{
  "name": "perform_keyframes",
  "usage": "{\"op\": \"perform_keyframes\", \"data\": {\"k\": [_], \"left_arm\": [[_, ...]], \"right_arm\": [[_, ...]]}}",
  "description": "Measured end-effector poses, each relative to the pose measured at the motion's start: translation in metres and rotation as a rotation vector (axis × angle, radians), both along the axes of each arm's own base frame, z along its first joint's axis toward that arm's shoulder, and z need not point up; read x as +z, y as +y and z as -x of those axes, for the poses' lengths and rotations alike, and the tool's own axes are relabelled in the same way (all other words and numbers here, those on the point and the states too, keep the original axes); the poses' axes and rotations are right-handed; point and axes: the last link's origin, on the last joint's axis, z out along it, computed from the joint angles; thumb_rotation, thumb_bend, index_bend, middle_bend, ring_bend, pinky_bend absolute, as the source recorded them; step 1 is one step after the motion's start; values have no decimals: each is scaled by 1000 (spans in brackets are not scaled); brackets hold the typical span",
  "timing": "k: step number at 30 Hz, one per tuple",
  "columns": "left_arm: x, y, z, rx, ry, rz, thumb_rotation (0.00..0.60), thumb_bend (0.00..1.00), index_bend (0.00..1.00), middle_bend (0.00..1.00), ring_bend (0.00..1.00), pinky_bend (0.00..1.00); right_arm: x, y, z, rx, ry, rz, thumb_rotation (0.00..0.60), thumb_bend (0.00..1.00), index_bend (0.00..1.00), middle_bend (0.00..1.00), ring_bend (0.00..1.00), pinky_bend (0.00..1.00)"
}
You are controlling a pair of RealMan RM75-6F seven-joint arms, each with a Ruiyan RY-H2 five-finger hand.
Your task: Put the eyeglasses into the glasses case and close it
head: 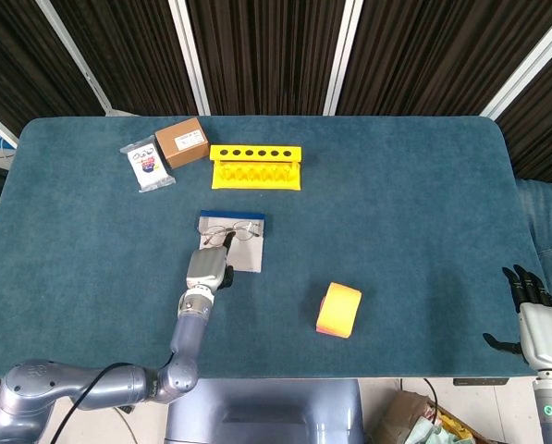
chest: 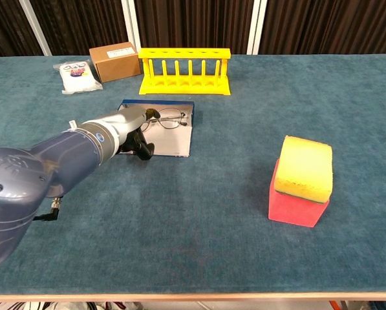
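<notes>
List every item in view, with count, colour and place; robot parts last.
eyeglasses: one, thin dark frame, lying on the open case
glasses case: one, blue rim with pale lining, open, mid-left of table
test tube rack: one, yellow, far centre-left
cardboard box: one, brown, left of the rack
packet: one, clear and white, left of the box
sponge block: one, yellow over red, near right
table: one, teal
left hand: silver and black, at the eyeglasses on the case
right hand: black fingers, off the table's right edge

Thin-framed eyeglasses [head: 233,232] lie on the open glasses case [head: 247,255].
</notes>
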Motion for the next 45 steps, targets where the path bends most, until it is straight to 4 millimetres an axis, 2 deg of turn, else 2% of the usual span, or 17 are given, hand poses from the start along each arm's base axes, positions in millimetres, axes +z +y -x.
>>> {"op": "perform_keyframes", "data": {"k": [45], "left_arm": [[0, 5, 3, 36, 26, -22, 600, 575, 0, 874, 853, 835]], "right_arm": [[0, -1, 0, -8, 1, 4, 600, 0, 0, 0, 0, 211]]}}
